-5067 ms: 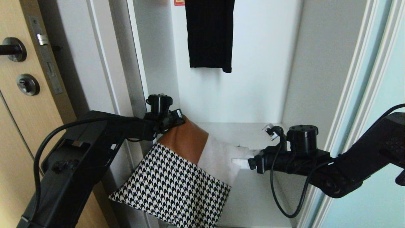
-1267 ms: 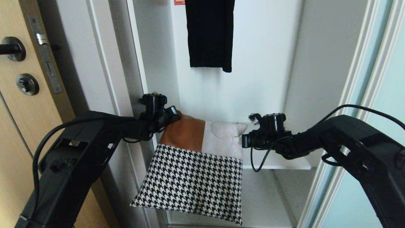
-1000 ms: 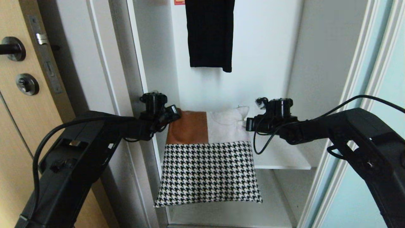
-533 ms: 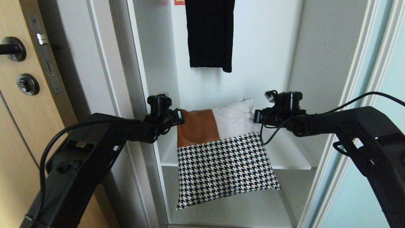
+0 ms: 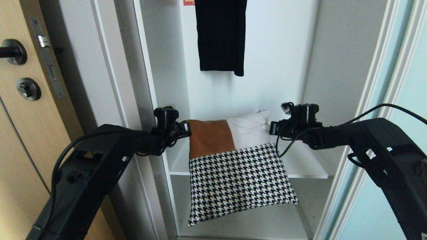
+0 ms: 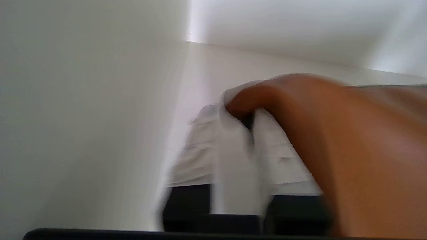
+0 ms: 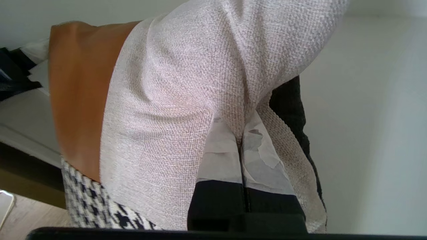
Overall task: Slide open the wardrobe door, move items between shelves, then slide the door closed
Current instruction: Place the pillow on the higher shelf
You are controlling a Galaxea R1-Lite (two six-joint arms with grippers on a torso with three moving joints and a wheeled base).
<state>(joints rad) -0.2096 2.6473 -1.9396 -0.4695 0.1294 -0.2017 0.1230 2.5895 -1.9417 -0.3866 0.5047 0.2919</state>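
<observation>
Patchwork cushion (image 5: 233,160) spans both claws, long axis 9-to-3 o'clock, overhanging the shelf (image 5: 307,166); right claw (image 5: 268,127) clamps its white corner, left claw (image 5: 187,128) parts at the brown corner.

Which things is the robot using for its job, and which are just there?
For the job: patchwork cushion, white shelf, sliding wardrobe door, left gripper, right gripper.
Just there: hanging black garment, wooden door, dark lever handle.
</observation>
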